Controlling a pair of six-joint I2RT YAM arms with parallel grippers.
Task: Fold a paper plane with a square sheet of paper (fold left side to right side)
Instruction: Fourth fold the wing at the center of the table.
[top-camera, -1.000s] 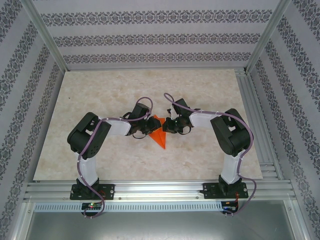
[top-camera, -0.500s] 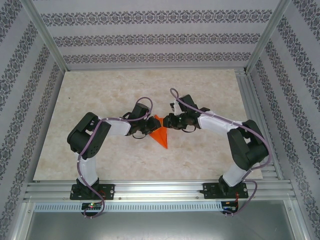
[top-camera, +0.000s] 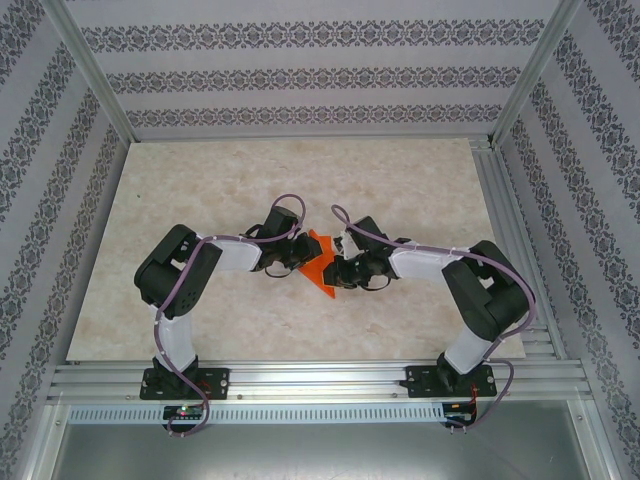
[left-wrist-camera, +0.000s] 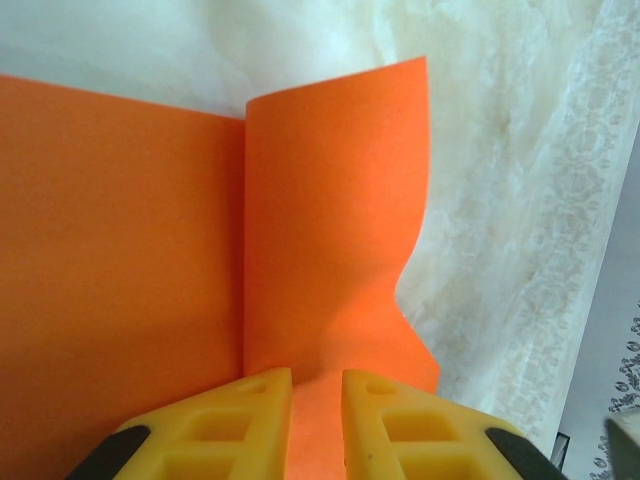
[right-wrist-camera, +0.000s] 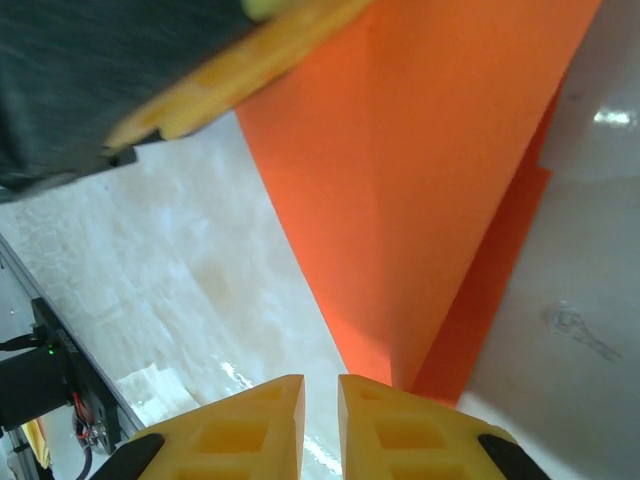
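The orange paper (top-camera: 319, 266) lies mid-table, folded into a pointed shape with its tip toward the arms. My left gripper (top-camera: 293, 258) is shut, its tips resting on the paper's left part. In the left wrist view the paper (left-wrist-camera: 330, 220) has a straight crease and a curled right flap ahead of the left gripper (left-wrist-camera: 317, 378). My right gripper (top-camera: 344, 275) is slightly open at the paper's right edge near the tip. In the right wrist view the right gripper (right-wrist-camera: 320, 385) sits beside the narrow end of the paper (right-wrist-camera: 430, 180), with table showing in its slit.
Pale marbled tabletop (top-camera: 200, 190) spreads around the paper. Aluminium frame rails (top-camera: 300, 380) run along the near edge and right side. Patterned walls enclose the cell. One of the left gripper's yellow fingers (right-wrist-camera: 250, 70) crosses the top of the right wrist view.
The right gripper has moved from the paper's upper right down along its right edge toward the pointed tip. The left gripper has stayed on the paper.
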